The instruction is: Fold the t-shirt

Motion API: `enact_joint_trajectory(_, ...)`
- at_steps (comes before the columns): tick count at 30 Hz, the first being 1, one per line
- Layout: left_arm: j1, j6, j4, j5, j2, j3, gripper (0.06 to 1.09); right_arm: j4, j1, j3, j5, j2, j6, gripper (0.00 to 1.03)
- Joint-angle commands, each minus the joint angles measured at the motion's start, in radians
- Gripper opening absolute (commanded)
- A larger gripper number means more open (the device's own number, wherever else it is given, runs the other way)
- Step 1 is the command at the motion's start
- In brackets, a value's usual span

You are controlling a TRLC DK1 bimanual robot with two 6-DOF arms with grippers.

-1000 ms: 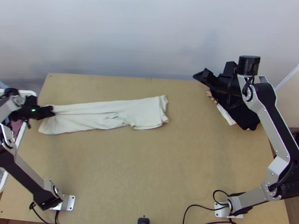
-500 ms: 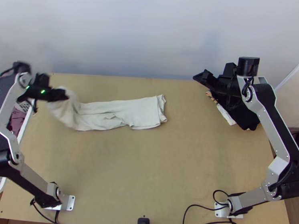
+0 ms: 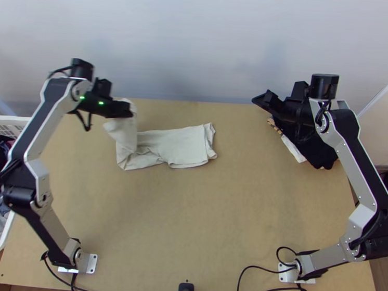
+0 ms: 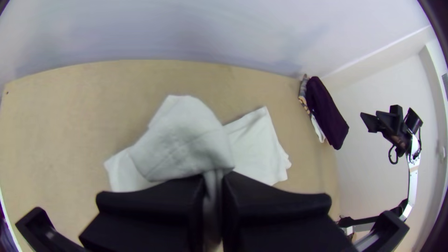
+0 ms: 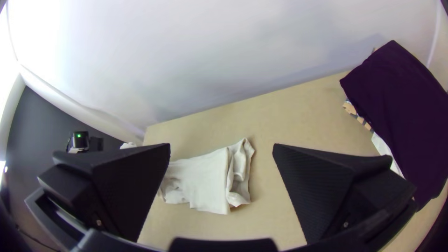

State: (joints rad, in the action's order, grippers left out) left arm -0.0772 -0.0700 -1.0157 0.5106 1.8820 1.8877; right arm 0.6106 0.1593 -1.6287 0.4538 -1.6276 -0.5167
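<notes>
1. Change: since the earlier top views, the left gripper (image 3: 129,110) has travelled inward from the table's (image 3: 216,225) left side, carrying one end of the t-shirt (image 3: 181,147) up and over; the opposite end lies nearly as before. The right arm (image 3: 357,164) has kept its place.
2. Pose: the left arm (image 3: 33,137) extends up the picture from its base, its gripper aimed toward the right. The right gripper (image 3: 258,99) points leftward near the table's far edge.
3. T-shirt: a long, narrow strip, partly wrinkled, flat on the table toward the right; its raised end hangs from the left gripper.
4. Left tool: fingers pressed together, pinching that end, with cloth visible between them.
5. Right tool: fingers spread wide, well apart from the t-shirt, near the dark folded clothes (image 3: 319,149).
</notes>
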Motion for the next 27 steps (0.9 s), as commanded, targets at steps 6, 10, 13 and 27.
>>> enact_joint_trajectory(6, -0.114, -0.071, -0.011, -0.007, 0.114, 0.114, 0.1, -0.015, -0.012, 0.047, 0.006, 0.034, -0.005, 0.99)
enact_joint_trajectory(10, -0.161, -0.09, -0.011, -0.009, 0.157, 0.151, 0.1, -0.032, -0.012, 0.069, 0.006, 0.032, -0.005, 0.99)
enact_joint_trajectory(13, -0.194, -0.105, -0.012, -0.014, 0.197, 0.182, 0.1, -0.043, -0.014, 0.087, 0.006, 0.032, -0.005, 0.99)
enact_joint_trajectory(27, -0.346, -0.148, -0.006, -0.043, 0.391, 0.384, 0.21, -0.071, -0.014, 0.187, 0.006, 0.043, 0.0, 0.99)
